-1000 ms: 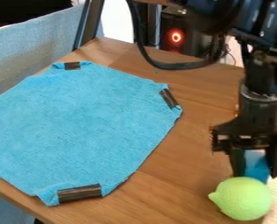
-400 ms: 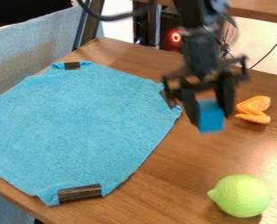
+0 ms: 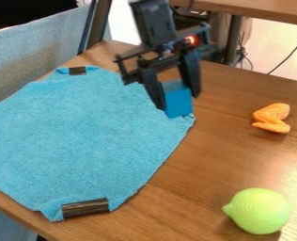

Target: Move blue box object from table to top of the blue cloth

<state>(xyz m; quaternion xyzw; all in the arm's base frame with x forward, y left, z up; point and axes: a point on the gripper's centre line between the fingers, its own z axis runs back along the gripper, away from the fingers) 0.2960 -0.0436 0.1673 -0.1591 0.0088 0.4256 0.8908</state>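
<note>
The black gripper [image 3: 176,98] is in the upper middle of the camera view, over the right-hand corner of the blue cloth [image 3: 88,136]. Its two fingers are closed on the blue box [image 3: 178,102], one on either side, and the box's lower part sticks out below them, slightly tilted. In the view the box overlaps that corner of the cloth; how far above it the box hangs, I cannot tell.

The cloth lies spread on the left part of the wooden table [image 3: 207,160], a little rumpled at its edges. A dark strip [image 3: 85,208] lies across its near corner, close to the table's near left edge, and another dark strip [image 3: 77,70] crosses its far corner, toward the table's far left corner.

Two other things rest on the bare wood to the right of the cloth, both well apart from it. A folded-looking orange piece [image 3: 271,117] is the one nearer the table's far edge. A lime-green, lemon-shaped thing [image 3: 258,211] lies nearer the camera, its pointed tip turned toward the cloth.

Beyond the far edge, a red light [image 3: 191,40] glows behind the gripper, and a thin dark cable [image 3: 289,56] slants down beneath another wooden surface [image 3: 258,8].
</note>
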